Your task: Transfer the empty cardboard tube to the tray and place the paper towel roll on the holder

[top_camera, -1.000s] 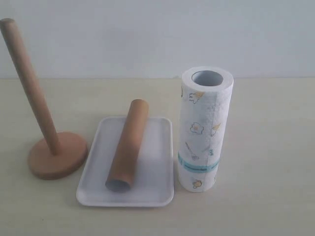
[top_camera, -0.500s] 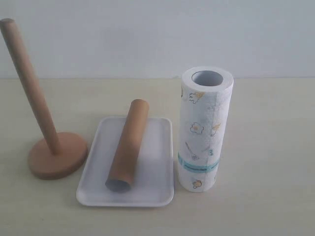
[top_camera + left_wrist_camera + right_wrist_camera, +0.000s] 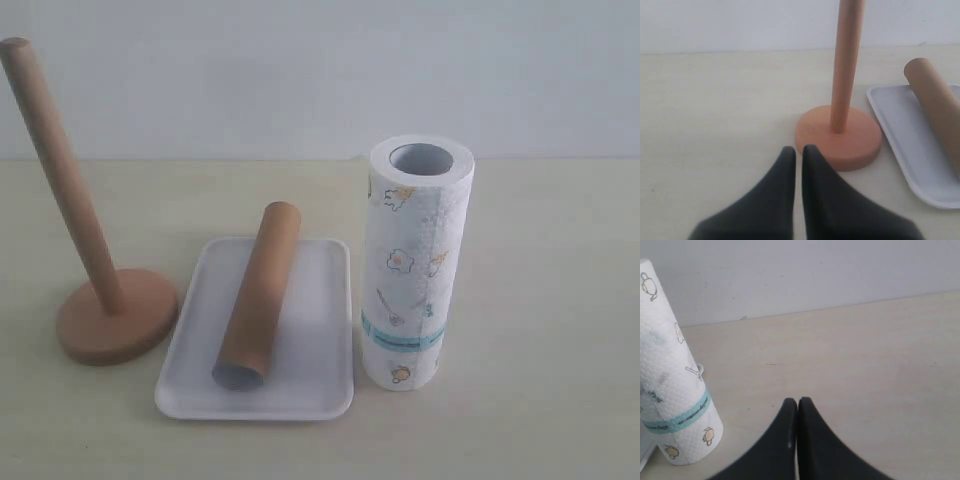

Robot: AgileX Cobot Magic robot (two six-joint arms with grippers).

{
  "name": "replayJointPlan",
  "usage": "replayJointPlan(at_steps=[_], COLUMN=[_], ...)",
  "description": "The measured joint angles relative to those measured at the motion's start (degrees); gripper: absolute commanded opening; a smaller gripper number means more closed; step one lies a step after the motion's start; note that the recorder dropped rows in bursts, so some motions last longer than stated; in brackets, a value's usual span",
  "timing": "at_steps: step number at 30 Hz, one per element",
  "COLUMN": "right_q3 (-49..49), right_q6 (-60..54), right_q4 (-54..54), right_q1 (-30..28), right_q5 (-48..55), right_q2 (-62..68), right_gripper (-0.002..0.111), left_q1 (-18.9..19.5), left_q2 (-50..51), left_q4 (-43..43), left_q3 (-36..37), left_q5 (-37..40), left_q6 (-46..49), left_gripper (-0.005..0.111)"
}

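Observation:
The empty cardboard tube (image 3: 258, 296) lies lengthwise on the white tray (image 3: 320, 340) in the middle of the table. The paper towel roll (image 3: 413, 262) stands upright just right of the tray, hollow core up. At the left the wooden holder (image 3: 112, 318) stands with its pole bare. Neither gripper shows in the exterior view. In the left wrist view my left gripper (image 3: 798, 149) is shut and empty, just short of the holder's base (image 3: 839, 136), with the tray (image 3: 905, 145) and tube (image 3: 936, 101) beyond. My right gripper (image 3: 797, 401) is shut and empty above bare table, the roll (image 3: 675, 390) off to one side.
A pale wall runs along the table's far edge. Bare table stretches to the right of the roll and in front of the tray.

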Motion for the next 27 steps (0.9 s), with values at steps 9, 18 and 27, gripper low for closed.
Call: replayJointPlan(at_steps=[9,18,27], right_q3=[0.10,-7.12,-21.63], right_q6=[0.82,20.19,38.46], right_q4=[0.02,-5.72,-30.32], right_q1=[0.00,0.00,0.00], right_q5=[-22.80,-52.74,-39.38], right_q2=[0.00,1.09,23.41], right_gripper=[0.000,0.000,0.000], left_q1=[0.00,0.00,0.00], left_q2=[0.00,0.00,0.00], left_q4=[0.00,0.00,0.00], left_q3=[0.00,0.00,0.00], left_q5=[0.00,0.00,0.00], left_q6=[0.11,0.11,0.11], left_gripper=[0.004,0.004,0.004])
